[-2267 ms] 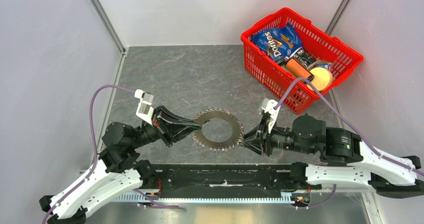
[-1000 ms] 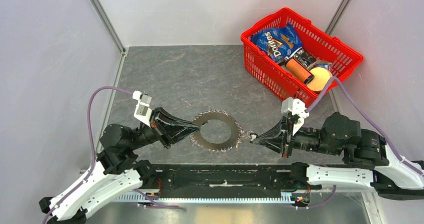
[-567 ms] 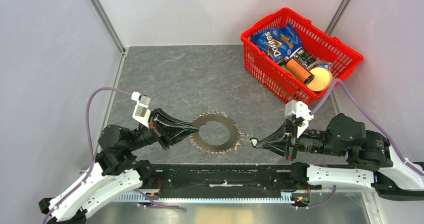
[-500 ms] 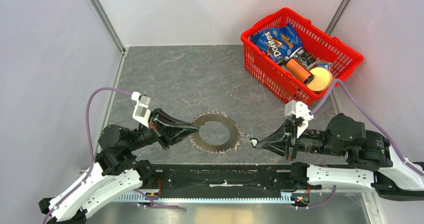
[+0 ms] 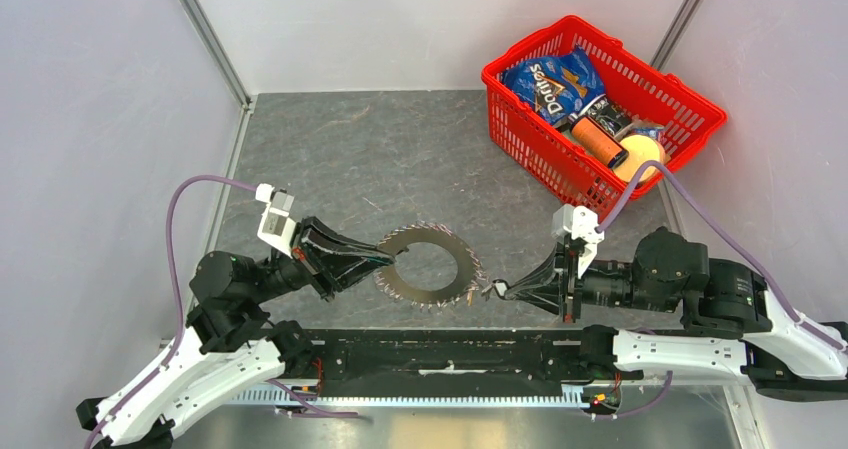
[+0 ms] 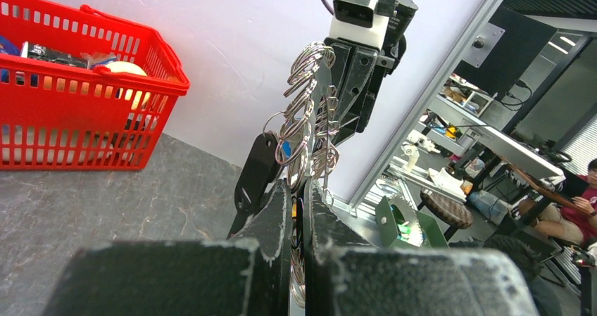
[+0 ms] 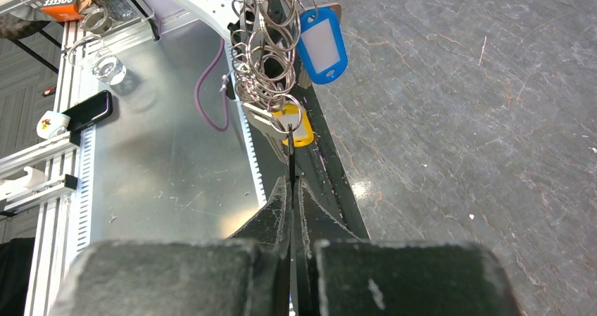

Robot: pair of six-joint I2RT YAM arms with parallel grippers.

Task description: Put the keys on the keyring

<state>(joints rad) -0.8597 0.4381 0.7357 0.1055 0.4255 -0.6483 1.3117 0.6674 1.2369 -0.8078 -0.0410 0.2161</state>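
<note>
The left end effector point(image 5: 392, 257) clamps the keyring point(image 5: 427, 235), and the right end effector point(image 5: 498, 290) pinches a black key tag point(image 7: 290, 150) at its edge, which may slip out if tugged sideways.

Silver-grey keyring point(image 5: 427, 267), toothed all round, edge-on in the black left gripper point(image 6: 299, 189). Just off the black right gripper point(image 7: 292, 184) tips: yellow tag point(image 7: 299, 129), then blue tag point(image 7: 322, 45) with white window. Beyond the left jaws, black tag point(image 6: 255, 172), possibly dark grey. Red basket point(image 5: 548, 157), grey veined table point(image 5: 340, 139).
</note>
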